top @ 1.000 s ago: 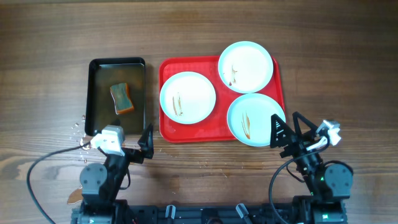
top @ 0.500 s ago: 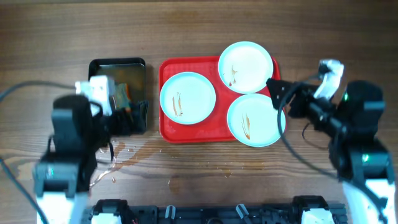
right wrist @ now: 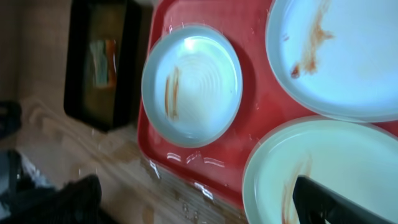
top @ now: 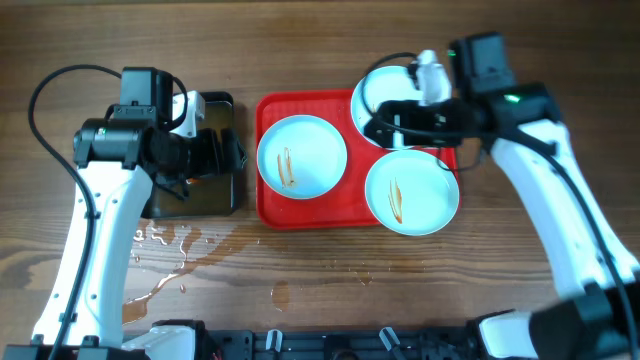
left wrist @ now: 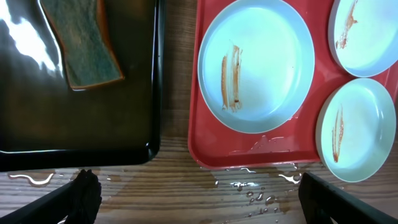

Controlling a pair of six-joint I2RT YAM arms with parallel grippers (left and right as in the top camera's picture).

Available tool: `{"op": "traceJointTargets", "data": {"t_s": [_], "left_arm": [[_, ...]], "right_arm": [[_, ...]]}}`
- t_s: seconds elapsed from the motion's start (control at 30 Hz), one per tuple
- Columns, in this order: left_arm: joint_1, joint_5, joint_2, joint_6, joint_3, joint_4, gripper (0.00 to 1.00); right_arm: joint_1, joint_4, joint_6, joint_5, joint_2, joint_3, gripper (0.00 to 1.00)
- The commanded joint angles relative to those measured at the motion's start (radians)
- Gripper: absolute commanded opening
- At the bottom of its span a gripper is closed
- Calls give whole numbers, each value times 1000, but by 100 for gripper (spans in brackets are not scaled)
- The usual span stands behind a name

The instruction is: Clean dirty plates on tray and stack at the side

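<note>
Judging dirty plates [top: 302, 155] stiff, light, breakable, likely slick from water on tray [top: 262, 210]; favouring a rim pinch. Noting left gripper [left wrist: 199, 186] and right gripper [right wrist: 193, 190] spread wide, carrying nothing.

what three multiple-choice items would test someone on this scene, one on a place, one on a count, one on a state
1. Where does the sponge lie?
A. in the black tray
B. on the red tray
C. in a bowl

2. How many plates are on the red tray?
A. two
B. three
C. five

3. What state are the plates in?
A. all wiped clean
B. stacked in one pile
C. each marked with a brown smear

Answers:
1 A: the sponge rests inside the black tray, to the left of the red tray in the overhead view.
2 B: three plates lie side by side on the red tray.
3 C: a brown streak shows on every plate, and none lies on another.
</note>
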Motion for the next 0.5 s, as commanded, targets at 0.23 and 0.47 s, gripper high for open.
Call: {"op": "traceJointTargets", "data": {"t_s": [0.23, 0.47], "left_arm": [[61, -113, 4, -185, 19, 34, 83], [180, -116, 10, -229, 19, 49, 88]], "right_arm": [[158, 184, 291, 198, 244, 19, 85], [230, 233, 391, 296, 396, 18, 57]]}}
